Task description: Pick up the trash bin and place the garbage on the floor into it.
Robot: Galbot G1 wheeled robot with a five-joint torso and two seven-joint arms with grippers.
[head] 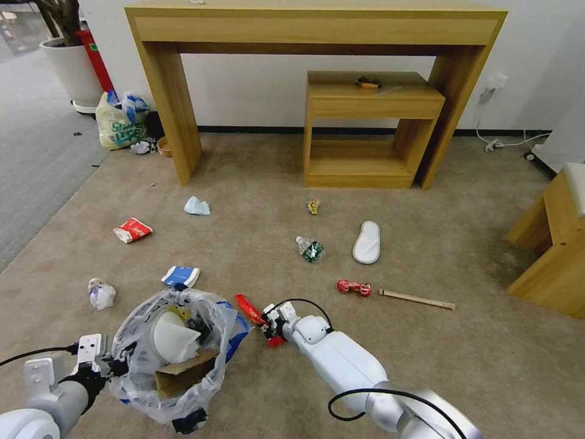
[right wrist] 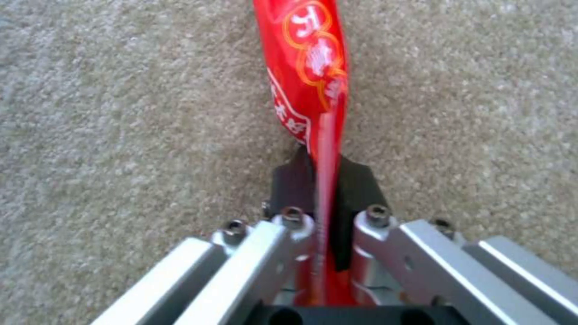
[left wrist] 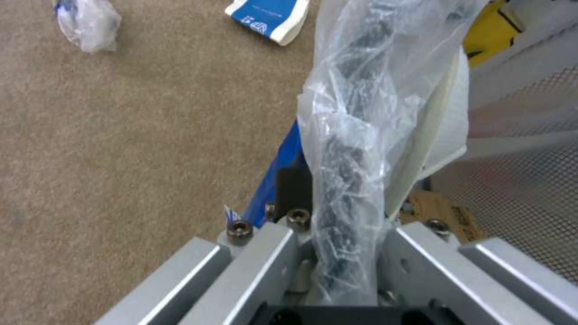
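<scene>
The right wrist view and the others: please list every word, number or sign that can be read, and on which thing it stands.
Red wrapper in the right gripper: white and yellow characters, too blurred to read.
Blue and white carton: pale print and a small sign, too small to read.
Shopping bag: green print, unreadable.
Red carton: print unreadable.
Nothing can be quoted.

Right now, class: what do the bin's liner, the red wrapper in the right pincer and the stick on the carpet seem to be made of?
Liner of the trash bin: thin clear plastic film, glossy and crinkled. Red wrapper, held in the right pincer: shiny printed foil or plastic, creased flat. Stick: probably pale, matte wood or bamboo.
</scene>
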